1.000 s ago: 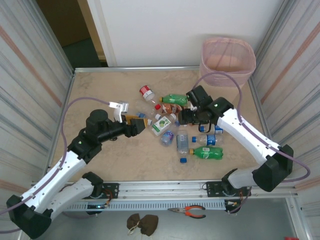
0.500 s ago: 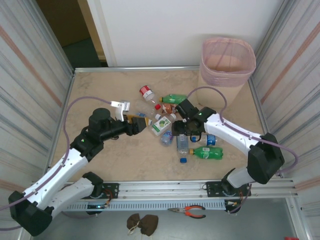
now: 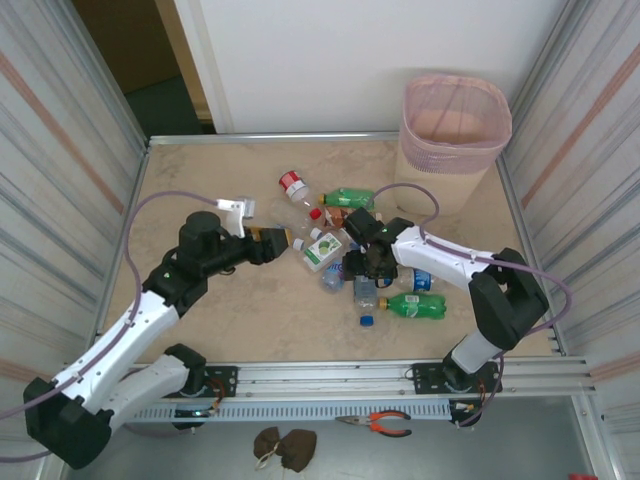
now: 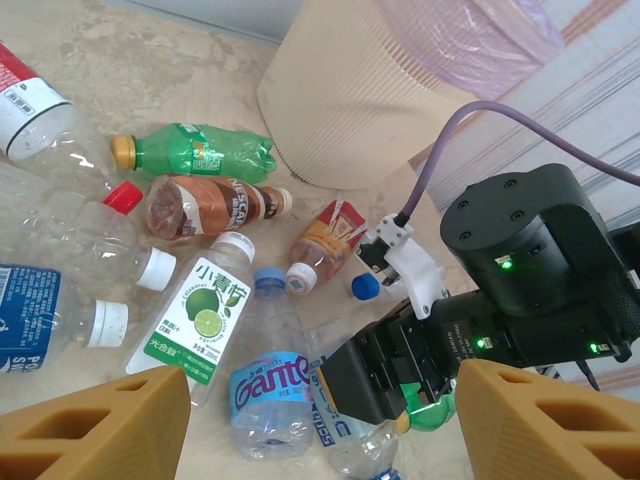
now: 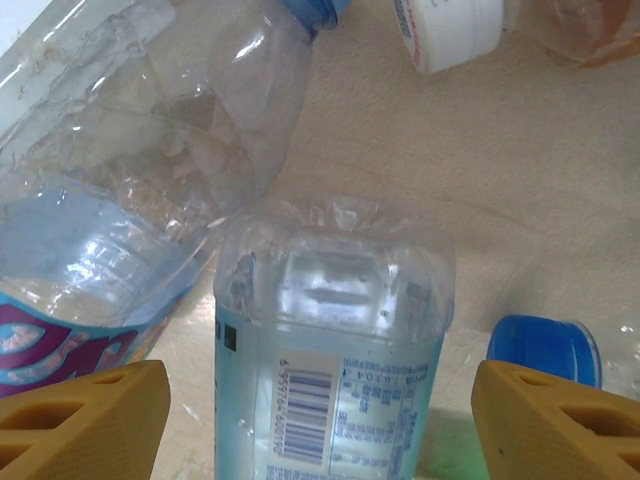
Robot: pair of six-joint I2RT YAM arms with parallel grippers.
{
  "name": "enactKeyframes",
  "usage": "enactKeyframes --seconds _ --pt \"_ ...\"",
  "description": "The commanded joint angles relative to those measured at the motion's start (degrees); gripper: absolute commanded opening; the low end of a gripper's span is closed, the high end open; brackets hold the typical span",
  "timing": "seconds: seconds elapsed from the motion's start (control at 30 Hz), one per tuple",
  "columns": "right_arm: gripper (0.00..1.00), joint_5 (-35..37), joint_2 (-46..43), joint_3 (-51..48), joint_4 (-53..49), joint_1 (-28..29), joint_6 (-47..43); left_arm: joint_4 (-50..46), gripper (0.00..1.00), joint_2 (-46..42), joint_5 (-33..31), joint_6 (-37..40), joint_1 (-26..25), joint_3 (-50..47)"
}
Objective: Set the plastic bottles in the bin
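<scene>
Several plastic bottles lie clustered mid-table: a green one (image 3: 348,197), a red-labelled one (image 3: 293,185), a lime-labelled one (image 3: 322,250) and a second green one (image 3: 415,305). The pink bin (image 3: 455,120) stands at the far right corner. My right gripper (image 3: 362,268) is low over the pile. In the right wrist view the right gripper (image 5: 320,430) is open, its fingers (image 5: 85,415) straddling a clear pale-blue-labelled bottle (image 5: 330,360) without touching it. My left gripper (image 3: 275,243) hovers left of the pile. In the left wrist view the left gripper (image 4: 320,430) is open and empty above the Gante bottle (image 4: 268,385).
Blue caps sit on some of the bottles. A purple-and-blue labelled bottle (image 5: 120,230) lies against the clear one. Corrugated walls close both sides. A metal rail (image 3: 330,375) runs along the near edge, with pliers (image 3: 380,423) below it.
My right gripper has swung left and down into the pile, over the clear bottle, and its jaws have widened. The left gripper has barely moved.
</scene>
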Motion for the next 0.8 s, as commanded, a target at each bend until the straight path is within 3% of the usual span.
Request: enactKeyframes --seconds 0.0,0.77 --pt "0.77 1.0 2.2 -0.2 0.4 -0.6 0.8 2.2 0.71 0.7 -0.4 1.5 0.4 0.4" --pt "0.62 0.9 2.8 -1.9 3.1 -2.1 -0.8 8.1 0.71 5.7 2.8 -2.1 1.6 -1.0"
